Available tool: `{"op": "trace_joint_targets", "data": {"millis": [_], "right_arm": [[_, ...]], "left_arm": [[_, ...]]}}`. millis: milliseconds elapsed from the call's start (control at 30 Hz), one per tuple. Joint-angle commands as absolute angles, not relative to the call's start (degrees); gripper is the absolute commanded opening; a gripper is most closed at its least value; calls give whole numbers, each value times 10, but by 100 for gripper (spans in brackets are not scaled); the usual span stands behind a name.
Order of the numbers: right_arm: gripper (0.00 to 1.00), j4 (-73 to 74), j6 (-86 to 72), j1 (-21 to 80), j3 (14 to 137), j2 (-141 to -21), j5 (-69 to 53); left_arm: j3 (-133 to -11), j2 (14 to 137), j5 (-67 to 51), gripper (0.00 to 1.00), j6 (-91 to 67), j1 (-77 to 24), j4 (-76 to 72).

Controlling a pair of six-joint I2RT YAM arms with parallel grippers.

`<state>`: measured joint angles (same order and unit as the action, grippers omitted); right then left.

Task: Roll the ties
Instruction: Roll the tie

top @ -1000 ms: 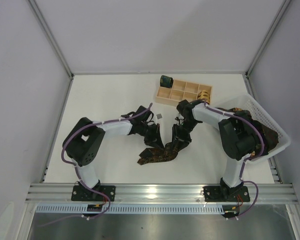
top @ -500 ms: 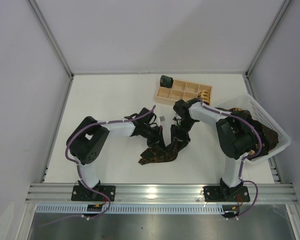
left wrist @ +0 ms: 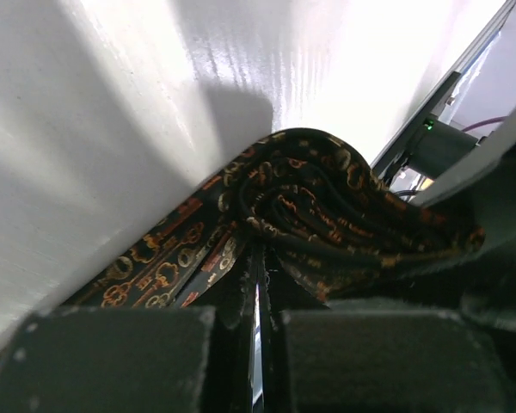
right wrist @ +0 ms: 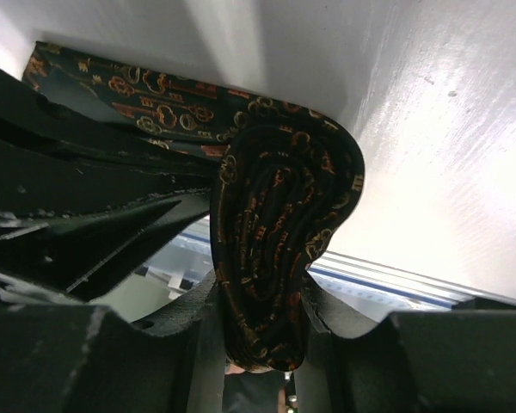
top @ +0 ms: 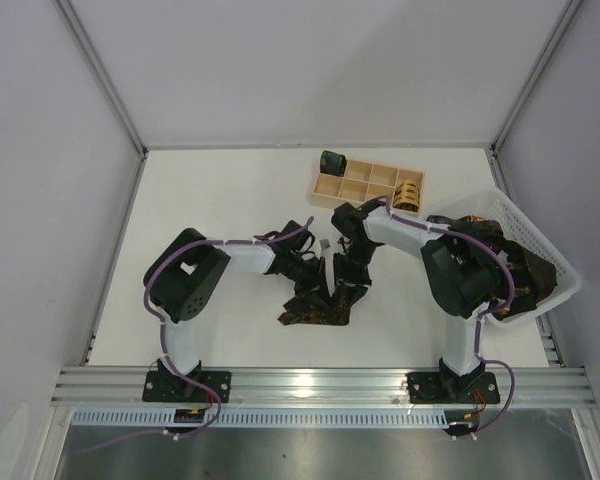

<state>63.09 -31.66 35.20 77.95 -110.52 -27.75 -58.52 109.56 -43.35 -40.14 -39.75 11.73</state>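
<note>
A dark tie with orange-gold key patterns (top: 315, 312) lies on the white table in front of both arms, partly wound into a coil. My right gripper (top: 348, 282) is shut on that coil (right wrist: 284, 206), which stands edge-on between its fingers (right wrist: 260, 297). My left gripper (top: 316, 285) meets it from the left, its jaws closed on the tie's fabric (left wrist: 327, 206) at the coil's base (left wrist: 260, 258). The flat tail (right wrist: 146, 103) runs away on the table. A dark green coil (top: 331, 161) and a tan-gold coil (top: 408, 191) sit in the tray.
The pale wooden compartment tray (top: 365, 185) stands behind the grippers. A white mesh basket (top: 540, 240) holding more dark ties sits at the right edge. The metal rail runs along the near edge of the table.
Both grippers have shifted slightly toward the near edge of the table. The tie's loose part on the table has got shorter and more bunched under them.
</note>
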Motion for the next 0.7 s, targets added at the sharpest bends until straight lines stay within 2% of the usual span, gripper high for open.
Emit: {"op": "trace_joint_targets", "data": {"millis": [0,267,467,667], "right_arm": [[0,641,-369,381,811,-1124,-259],[0,647,-468,420,831,-1162,-210],[9,655,-514,423,844,-1200,-184],[13,652,-528,424,839,-1219,-153]], "left_arm": [[-601,1103,-439,1,-411,-404,90],[-594,1105,-431,1,-418,-406,82],[-576,1090,-397,0,-408,-404,103],[-542,1034,-364,1,-369,-386,138]]}}
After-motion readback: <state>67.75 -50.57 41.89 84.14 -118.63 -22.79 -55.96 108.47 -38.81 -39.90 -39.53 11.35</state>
